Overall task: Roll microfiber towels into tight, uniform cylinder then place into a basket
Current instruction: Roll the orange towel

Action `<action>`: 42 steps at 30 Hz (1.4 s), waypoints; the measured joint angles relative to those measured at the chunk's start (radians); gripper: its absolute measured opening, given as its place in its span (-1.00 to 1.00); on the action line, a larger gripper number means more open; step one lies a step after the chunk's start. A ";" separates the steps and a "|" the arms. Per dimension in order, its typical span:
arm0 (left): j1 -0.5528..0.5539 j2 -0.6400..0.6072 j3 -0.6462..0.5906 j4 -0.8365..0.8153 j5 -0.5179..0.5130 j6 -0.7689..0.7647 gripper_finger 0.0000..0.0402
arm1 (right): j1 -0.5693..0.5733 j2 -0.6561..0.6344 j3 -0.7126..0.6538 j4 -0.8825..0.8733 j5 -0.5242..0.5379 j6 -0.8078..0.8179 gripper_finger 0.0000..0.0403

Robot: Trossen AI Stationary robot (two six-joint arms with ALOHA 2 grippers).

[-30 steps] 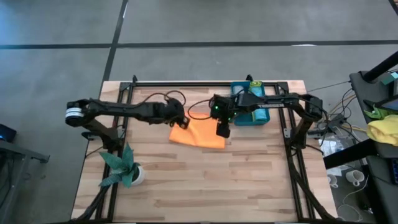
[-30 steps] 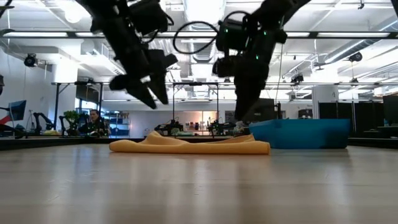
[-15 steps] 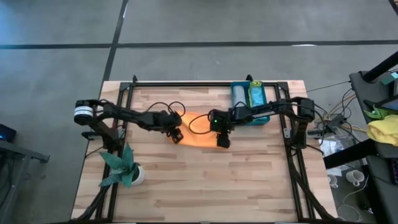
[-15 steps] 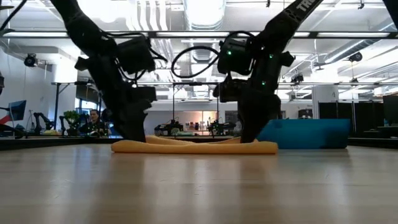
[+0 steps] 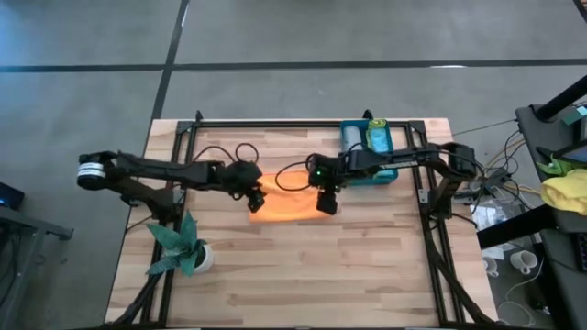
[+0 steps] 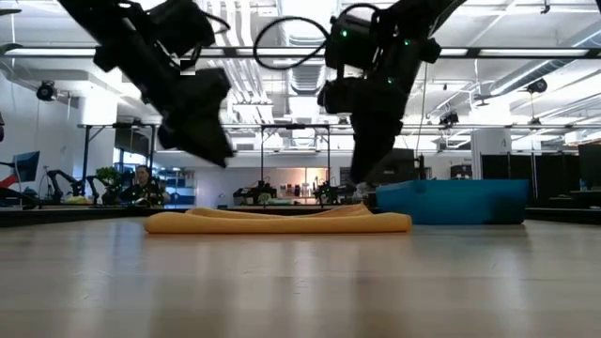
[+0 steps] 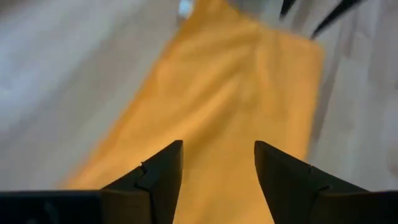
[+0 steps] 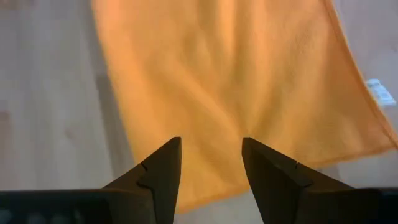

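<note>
The orange towel [image 5: 289,203] lies spread flat on the table at mid-table; it also shows in the low view [image 6: 282,222]. My left gripper [image 5: 255,198] hangs open and empty above the towel's left end [image 7: 217,149], raised clear of it in the low view [image 6: 211,150]. My right gripper [image 5: 326,203] hangs open and empty above the towel's right end [image 8: 211,146], also clear of it [image 6: 362,178]. The teal basket [image 5: 386,172] stands at the back right and holds a grey roll [image 5: 353,142] and a lime green roll [image 5: 378,139]. The turquoise towel is out of view.
A leafy plant in a white pot [image 5: 183,249] stands near the table's left front. A yellow and green cloth heap [image 5: 564,188] lies off the table on the right. Bare wood lies between the towel and the near edge.
Both grippers went down onto the towel's two ends and have come up again. The towel has shifted a little toward the near edge. Its left end now reaches farther left, and it lies flatter and squarer than before.
</note>
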 joint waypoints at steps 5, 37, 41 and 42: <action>0.030 0.067 -0.067 0.083 -0.032 0.098 -0.09 | 0.011 0.064 -0.046 0.110 0.168 0.057 -0.17; -0.098 -0.091 -0.149 0.141 -0.110 0.159 -0.09 | 0.057 0.029 0.212 -0.197 0.126 0.948 0.03; -0.090 -0.035 -0.151 0.201 -0.111 0.218 -0.09 | 0.160 0.025 0.144 -0.206 0.148 1.215 0.22; -0.089 -0.020 -0.151 0.215 -0.111 0.219 -0.09 | 0.179 0.022 0.127 -0.202 0.147 1.280 0.25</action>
